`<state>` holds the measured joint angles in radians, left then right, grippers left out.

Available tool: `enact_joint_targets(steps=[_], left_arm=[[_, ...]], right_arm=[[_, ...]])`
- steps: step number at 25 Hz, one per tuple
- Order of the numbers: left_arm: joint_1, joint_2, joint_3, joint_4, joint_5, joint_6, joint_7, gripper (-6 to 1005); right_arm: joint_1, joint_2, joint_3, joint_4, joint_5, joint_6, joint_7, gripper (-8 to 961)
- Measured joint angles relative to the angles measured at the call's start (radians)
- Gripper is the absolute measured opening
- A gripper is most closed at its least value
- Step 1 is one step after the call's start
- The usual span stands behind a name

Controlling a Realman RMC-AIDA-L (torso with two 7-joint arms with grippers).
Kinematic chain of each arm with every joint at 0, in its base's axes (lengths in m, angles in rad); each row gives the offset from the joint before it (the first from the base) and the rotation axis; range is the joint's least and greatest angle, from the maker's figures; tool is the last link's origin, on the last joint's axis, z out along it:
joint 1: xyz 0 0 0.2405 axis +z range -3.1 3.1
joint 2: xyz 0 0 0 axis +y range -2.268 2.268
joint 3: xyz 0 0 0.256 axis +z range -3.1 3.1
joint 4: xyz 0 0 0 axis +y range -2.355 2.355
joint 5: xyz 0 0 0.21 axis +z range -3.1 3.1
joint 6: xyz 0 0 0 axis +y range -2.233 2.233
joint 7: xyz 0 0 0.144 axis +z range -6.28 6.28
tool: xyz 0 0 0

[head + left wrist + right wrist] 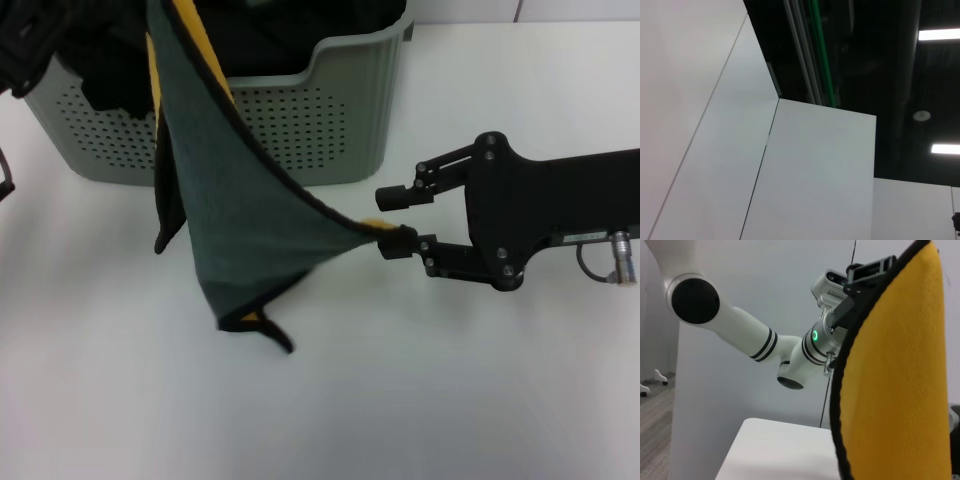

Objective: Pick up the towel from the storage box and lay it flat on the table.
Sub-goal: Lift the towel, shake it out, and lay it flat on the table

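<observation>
Readable text: none in any view.
Storage box [300, 120]: only rows of round holes on the front wall, no lettering visible.
Towel [250, 215]: plain green and yellow faces, black trim, no print.
Right gripper [398, 220]: no legible marking.

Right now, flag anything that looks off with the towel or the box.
The towel hangs above the table, stretched from above the storage box to the right end effector, where only one fingertip touches its corner. The bottom corner curls, showing yellow. Black fabric remains in the box.
</observation>
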<state>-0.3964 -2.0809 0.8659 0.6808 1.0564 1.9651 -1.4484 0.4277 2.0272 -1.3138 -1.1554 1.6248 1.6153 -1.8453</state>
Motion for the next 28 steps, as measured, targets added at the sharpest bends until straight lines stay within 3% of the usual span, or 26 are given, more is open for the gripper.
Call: enact_joint_targets(steps=[1, 7, 12, 23, 28], left_arm=[[-0.003, 0.000, 0.000, 0.000, 0.000, 0.000, 0.000, 17], [-0.002, -0.001, -0.006, 0.001, -0.001, 0.000, 0.001, 17], [0.002, -0.001, -0.009, -0.002, -0.001, -0.001, 0.004, 18], [0.008, 0.004, -0.008, -0.010, 0.012, -0.007, 0.010, 18], [0.021, 0.010, -0.007, -0.010, 0.062, -0.008, -0.013, 18]], right_arm=[[0.002, 0.000, -0.003, 0.001, 0.001, -0.003, -0.003, 305], [-0.010, 0.001, -0.015, -0.008, 0.013, -0.031, -0.025, 329], [-0.014, -0.001, -0.023, -0.005, 0.015, -0.064, -0.027, 503], [-0.020, -0.004, -0.041, 0.000, 0.016, -0.065, -0.042, 322], [-0.020, -0.006, -0.029, -0.035, 0.030, -0.063, 0.029, 69]])
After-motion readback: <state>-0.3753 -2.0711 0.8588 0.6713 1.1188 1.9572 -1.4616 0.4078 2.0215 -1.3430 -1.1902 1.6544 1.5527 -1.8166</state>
